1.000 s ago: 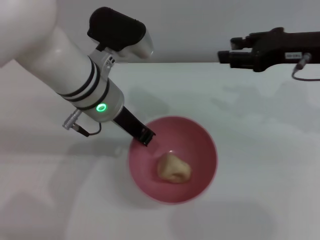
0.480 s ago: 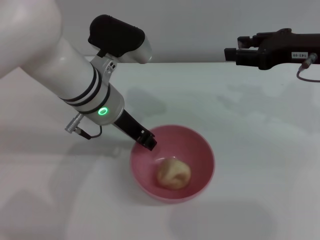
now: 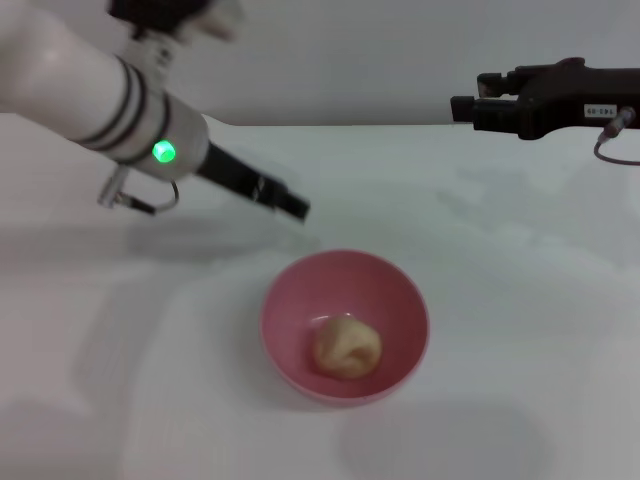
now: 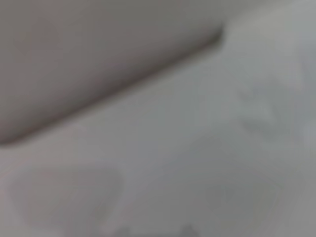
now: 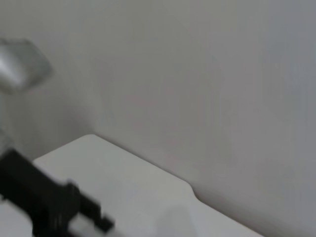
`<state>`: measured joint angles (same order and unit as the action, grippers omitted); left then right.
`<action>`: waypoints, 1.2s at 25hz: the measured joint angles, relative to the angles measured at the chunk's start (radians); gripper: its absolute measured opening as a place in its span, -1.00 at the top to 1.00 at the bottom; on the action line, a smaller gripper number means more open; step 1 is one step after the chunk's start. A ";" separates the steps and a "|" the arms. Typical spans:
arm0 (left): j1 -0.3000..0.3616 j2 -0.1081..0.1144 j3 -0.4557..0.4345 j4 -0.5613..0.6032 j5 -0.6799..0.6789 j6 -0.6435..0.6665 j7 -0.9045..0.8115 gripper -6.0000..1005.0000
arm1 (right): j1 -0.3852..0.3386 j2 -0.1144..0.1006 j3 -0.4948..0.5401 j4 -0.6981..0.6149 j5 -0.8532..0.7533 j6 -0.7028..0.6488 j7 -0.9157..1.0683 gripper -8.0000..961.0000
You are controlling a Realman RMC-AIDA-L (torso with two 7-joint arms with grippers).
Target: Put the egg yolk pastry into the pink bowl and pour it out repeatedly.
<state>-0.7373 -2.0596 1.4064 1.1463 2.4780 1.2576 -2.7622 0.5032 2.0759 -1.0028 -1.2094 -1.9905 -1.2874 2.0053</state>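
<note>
A round, deep, smooth pink plastic bowl (image 3: 345,326) sits upright on the white tabletop (image 3: 520,300), a little toward the near side and close to the middle of the scene. Inside it, resting on the bottom and slightly toward the near wall, lies the egg yolk pastry (image 3: 346,346), a small roundish pale beige-yellow lump with a matte, uneven surface. Nothing is touching the bowl or the pastry.

The left gripper (image 3: 293,205), a slim black tip at the end of a thick white forearm with dark bands and a glowing green ring light (image 3: 159,152), hangs in the air to the left of the bowl and farther away than it, clear of the rim. The arm reaches in from the upper left, slanting down toward the right. Whether its jaws are open or closed I cannot tell; only a blurred dark end shows, and it holds nothing that I can make out.

The right gripper (image 3: 462,108) is a black assembly lying level at the far right, well apart from the bowl, near the table's far edge, pointing left. Its jaws are partly open.

The left wrist view gives only a smeared stretch of pale table and a grey wall. The right wrist view shows a plain pale wall (image 5: 197,84), a corner of the white table, and a blurred dark arm part at the edge.
</note>
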 joint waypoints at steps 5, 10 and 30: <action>0.116 0.002 -0.194 0.028 -0.230 -0.111 0.134 -0.54 | -0.001 -0.001 -0.002 0.084 0.018 0.059 0.000 -0.01; 0.242 0.003 -0.467 -0.108 -0.735 -0.138 0.418 -0.54 | -0.006 -0.003 0.002 0.144 0.032 0.124 0.000 -0.01; 0.439 -0.015 -0.874 -0.814 -1.487 0.096 2.252 -0.53 | -0.038 0.004 0.328 0.888 1.053 0.212 -0.839 -0.01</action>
<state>-0.2978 -2.0741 0.5320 0.3319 0.9913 1.3536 -0.5098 0.4647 2.0801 -0.6746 -0.3212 -0.9372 -1.0758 1.1659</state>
